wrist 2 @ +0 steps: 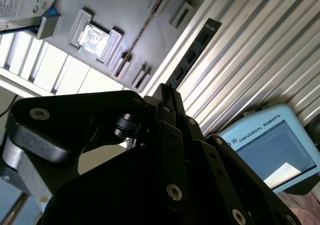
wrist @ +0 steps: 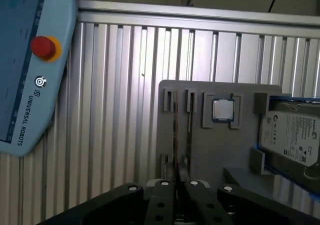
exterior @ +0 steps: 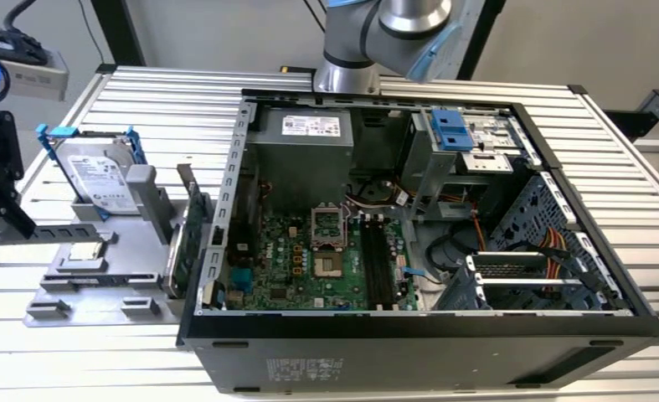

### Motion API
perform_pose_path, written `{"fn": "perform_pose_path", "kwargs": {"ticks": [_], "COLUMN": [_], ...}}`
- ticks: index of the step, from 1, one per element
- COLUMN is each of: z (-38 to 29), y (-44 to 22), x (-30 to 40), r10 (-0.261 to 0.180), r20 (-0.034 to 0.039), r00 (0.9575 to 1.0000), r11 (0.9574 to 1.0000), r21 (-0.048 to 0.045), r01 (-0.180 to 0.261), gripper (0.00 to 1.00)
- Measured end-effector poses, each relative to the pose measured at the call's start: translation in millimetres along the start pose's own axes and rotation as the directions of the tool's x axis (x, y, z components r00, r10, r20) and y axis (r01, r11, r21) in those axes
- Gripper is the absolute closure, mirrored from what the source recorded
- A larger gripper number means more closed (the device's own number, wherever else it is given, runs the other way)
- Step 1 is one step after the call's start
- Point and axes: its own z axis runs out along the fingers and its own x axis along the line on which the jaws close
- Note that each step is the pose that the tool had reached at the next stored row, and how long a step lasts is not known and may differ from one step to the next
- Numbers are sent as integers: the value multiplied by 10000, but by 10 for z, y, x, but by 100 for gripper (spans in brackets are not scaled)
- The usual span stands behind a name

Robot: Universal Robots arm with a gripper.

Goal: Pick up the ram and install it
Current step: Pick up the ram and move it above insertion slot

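Gripper (wrist: 178, 184): fingers drawn together, the ram between them; it hangs above the holder and does not touch it. In the exterior view it sits at the left edge of the scene.
Ram (wrist: 175, 135): seen edge-on as a thin dark line, gripped and clear above the holder. In the first wrist view it lines up with the fingertips; in the second wrist view it juts out from them.
Holder (wrist: 215, 150): flat grey fixture on the table, at the exterior view's left of the case.
Processor (wrist: 222, 110): small silver square in its own pocket, just beside the ram's slots.
Hard drive (wrist: 292, 135): in a blue-edged bracket at the holder's far end, past the processor.
Card (exterior: 192, 230): green, on edge between holder and case.
Case (exterior: 419, 360): open, on its side, board (exterior: 306, 260) facing up; long dark slots (exterior: 379, 268) lie to the exterior view's right of the socket.
Pendant (wrist: 30, 70): light blue with a red button, on the table, well apart from the holder.
Table (exterior: 139, 100): ribbed aluminium.
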Motion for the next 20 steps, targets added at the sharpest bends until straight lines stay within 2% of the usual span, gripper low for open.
{"fn": "perform_pose_path", "kwargs": {"ticks": [10,20], "z": [-151,-241], "y": [0,-1], "x": [-2,-4], "r10": [13,12], "r20": [0,-3], "r00": [10000,10000], "r11": [10000,10000], "r21": [1,0], "r01": [-13,-12], "gripper": [100,100]}}
